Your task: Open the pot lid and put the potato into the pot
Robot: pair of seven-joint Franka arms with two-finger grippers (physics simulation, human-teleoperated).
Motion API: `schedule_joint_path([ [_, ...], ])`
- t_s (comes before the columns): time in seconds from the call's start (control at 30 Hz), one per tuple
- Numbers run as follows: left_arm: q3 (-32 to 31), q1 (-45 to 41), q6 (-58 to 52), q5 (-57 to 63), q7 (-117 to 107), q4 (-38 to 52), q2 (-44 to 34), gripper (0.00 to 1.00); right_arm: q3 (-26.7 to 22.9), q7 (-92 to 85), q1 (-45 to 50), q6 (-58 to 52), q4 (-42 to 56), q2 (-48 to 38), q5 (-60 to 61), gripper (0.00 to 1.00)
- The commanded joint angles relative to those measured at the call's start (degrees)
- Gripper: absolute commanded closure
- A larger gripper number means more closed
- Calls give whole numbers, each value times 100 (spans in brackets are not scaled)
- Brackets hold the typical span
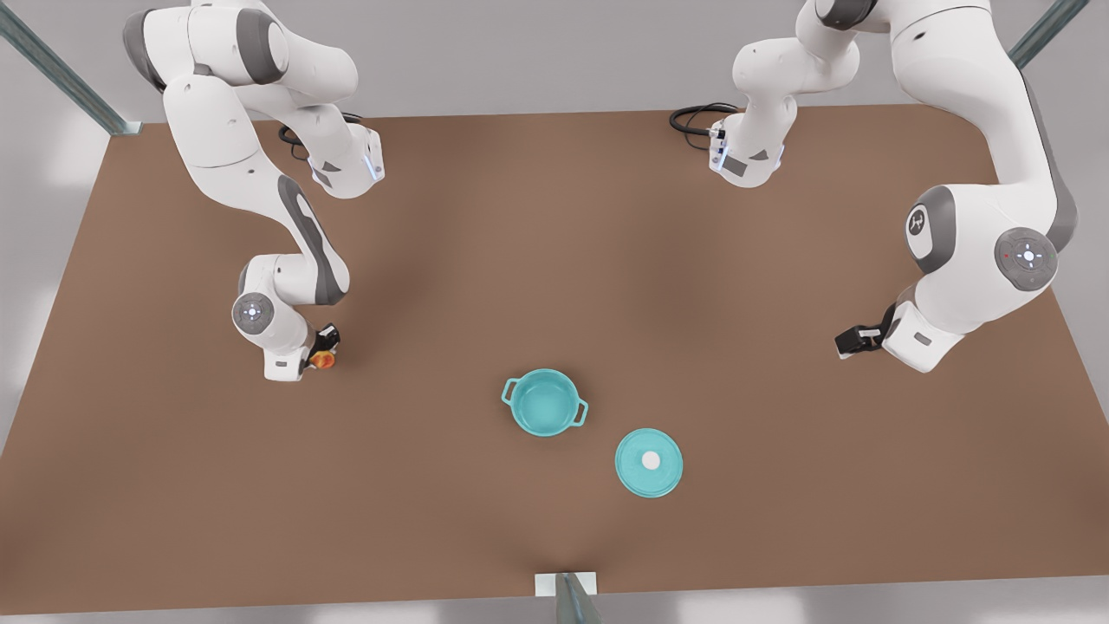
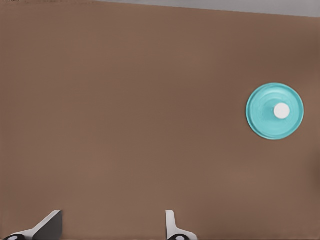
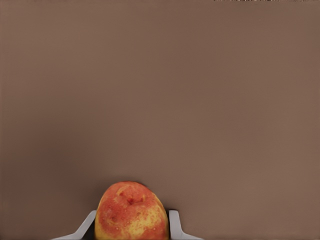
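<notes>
While the potato (image 3: 131,211) is pinched between the two pale fingers (image 3: 176,225) of the right gripper (image 3: 131,227), its yellow skin with orange-red patches is seen up close in the right wrist view, with bare brown tabletop (image 3: 200,100) beyond it. In the front view the same potato (image 1: 323,359) is seen as a small orange spot in the right gripper (image 1: 326,354), low over the tabletop (image 1: 520,243) toward the front view's left, well apart from the pot.

The jaws of the left gripper (image 2: 112,227) are spread wide with nothing between them, one finger (image 2: 47,225) at either side of bare tabletop in the left wrist view. In the front view the left gripper (image 1: 853,340) is seen as a dark tip at the end of the arm on the front view's right, held apart from the teal things, and that arm is waiting.

The pot lid (image 2: 275,111) is seen farther off in the left wrist view, a flat teal disc with its white knob facing up. In the front view the pot lid (image 1: 649,462) is found lying flat on the tabletop just beside the pot (image 1: 544,401), toward the front view's right and nearer the camera, not touching it. The pot is uncovered and upright near the middle of the tabletop, its teal inside visible, with one loop handle on each of two opposite sides. Between the pot and the potato only bare tabletop is seen.
</notes>
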Motion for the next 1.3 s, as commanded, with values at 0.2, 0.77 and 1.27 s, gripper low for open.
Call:
schedule_joint_path([
  [0.2, -1, 0, 19, 10, 640, 3, -5, 0, 0, -387, 0, -86, 11, -147, 16, 57],
  [0.77, -10, -17, 19, 10, 623, -15, -5, 0, 738, 96, 1362, -1818, 2137, -665, 789, 57],
  [1.27, -10, -26, 1, 10, 631, -59, -13, 0, 1107, 922, 2487, -974, 5223, 1892, 2644, 28],
])
